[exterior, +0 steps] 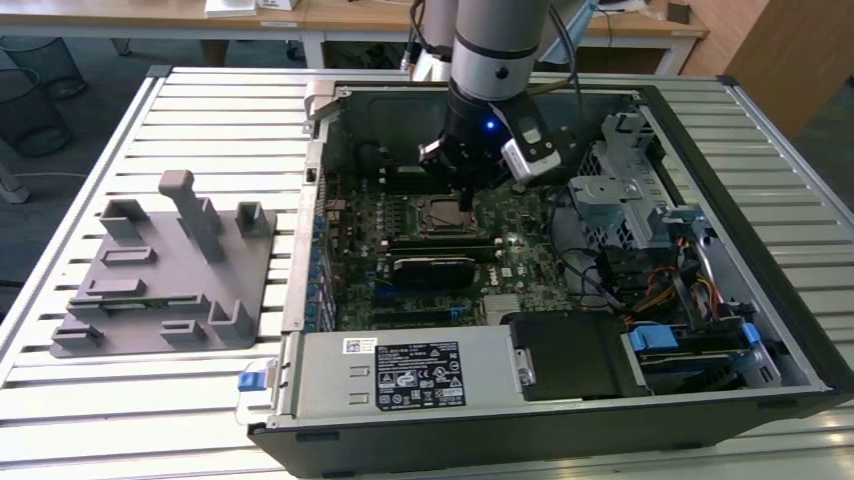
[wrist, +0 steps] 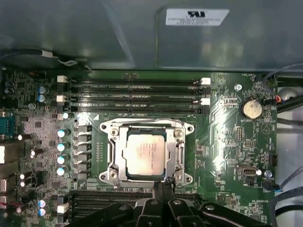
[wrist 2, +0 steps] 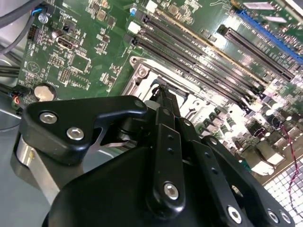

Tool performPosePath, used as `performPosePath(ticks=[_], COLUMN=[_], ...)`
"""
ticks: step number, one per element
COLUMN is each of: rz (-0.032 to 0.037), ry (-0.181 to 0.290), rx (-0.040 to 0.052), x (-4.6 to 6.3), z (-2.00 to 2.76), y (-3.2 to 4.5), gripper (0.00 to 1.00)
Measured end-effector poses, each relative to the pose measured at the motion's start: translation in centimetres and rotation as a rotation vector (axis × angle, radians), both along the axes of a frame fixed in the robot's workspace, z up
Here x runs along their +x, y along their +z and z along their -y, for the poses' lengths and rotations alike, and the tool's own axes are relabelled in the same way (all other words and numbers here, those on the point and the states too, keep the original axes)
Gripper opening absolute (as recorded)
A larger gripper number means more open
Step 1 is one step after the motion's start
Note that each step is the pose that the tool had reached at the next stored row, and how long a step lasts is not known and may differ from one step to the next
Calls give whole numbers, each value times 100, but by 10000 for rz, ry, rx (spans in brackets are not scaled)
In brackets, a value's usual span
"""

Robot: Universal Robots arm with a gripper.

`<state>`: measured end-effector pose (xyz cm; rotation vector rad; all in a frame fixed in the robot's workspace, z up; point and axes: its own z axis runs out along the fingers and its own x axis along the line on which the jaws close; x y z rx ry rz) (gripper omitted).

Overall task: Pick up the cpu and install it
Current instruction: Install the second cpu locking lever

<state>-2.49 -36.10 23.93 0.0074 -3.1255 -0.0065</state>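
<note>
- From here, the tool (wrist: 163, 189) in the first wrist view is cut off by the picture's edge, and I cannot tell how its jaws stand.
- In the second wrist view the tool's black linkage hides most of the socket (wrist 2: 156, 90); I cannot see the cpu there.
- In the exterior view the arm (exterior: 497, 60) runs out of the picture at the top and covers part of the motherboard (exterior: 441, 225) behind it.
- The computer case (exterior: 747, 290) there is not clipped at the lower edge.
</note>
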Motion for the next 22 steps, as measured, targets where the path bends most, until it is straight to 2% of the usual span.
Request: performPosePath(ticks=[7,10,13,15,18,22], rz=[-2,-9,-11,-10,-10,-10], ry=[0,0,1,1,0,0], rx=[-17,-28,-85,-99,-104,-103], x=[0,0,-2,-4,-5,-5], z=[16,16,16,19,58,145], y=[3,36,84,88,90,89], gripper=[11,11,11,11,11,11])
